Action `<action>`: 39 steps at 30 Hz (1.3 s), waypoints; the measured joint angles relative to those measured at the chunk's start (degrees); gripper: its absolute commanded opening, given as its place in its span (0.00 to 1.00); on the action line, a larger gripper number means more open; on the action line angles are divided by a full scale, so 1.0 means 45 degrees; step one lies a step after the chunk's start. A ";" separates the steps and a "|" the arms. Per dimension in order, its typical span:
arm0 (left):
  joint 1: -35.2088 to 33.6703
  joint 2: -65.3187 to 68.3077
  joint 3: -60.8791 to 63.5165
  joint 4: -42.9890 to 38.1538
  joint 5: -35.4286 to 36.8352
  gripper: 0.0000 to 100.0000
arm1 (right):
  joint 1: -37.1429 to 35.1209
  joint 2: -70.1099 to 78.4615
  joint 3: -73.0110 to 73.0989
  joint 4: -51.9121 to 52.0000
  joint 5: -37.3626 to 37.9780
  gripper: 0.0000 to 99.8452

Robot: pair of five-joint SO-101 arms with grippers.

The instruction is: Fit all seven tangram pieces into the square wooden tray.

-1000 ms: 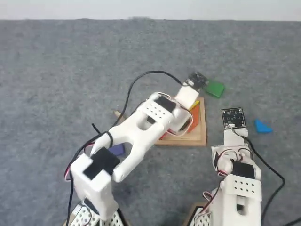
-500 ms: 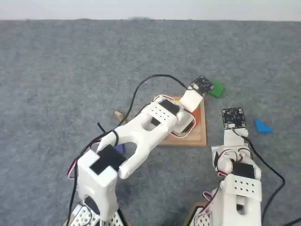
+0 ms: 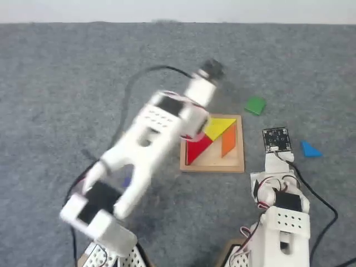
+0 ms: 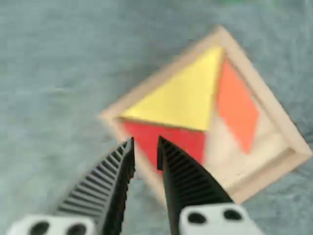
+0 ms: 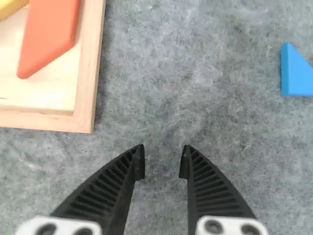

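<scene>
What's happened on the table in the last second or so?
The left gripper swung away from the wooden tray, toward the far left, uncovering the yellow piece, red piece and orange piece inside; it holds nothing. The right gripper, green piece and blue piece stayed put.

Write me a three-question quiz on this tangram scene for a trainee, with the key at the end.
1. How many pieces lie in the tray? A) three B) five C) seven
2. True or false: the green piece lies inside the tray.
3. Fill in: the right gripper hangs empty, fingers apart, over the ____.

Key
1. A: the yellow piece, the red piece and the orange piece.
2. False: the green piece lies on the carpet, beyond the tray.
3. carpet
</scene>
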 measured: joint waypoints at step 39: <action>-0.4962 0.2911 0.0684 0.2129 0.4122 0.15 | -0.0352 -0.0059 0.0000 -0.0059 0.0000 0.14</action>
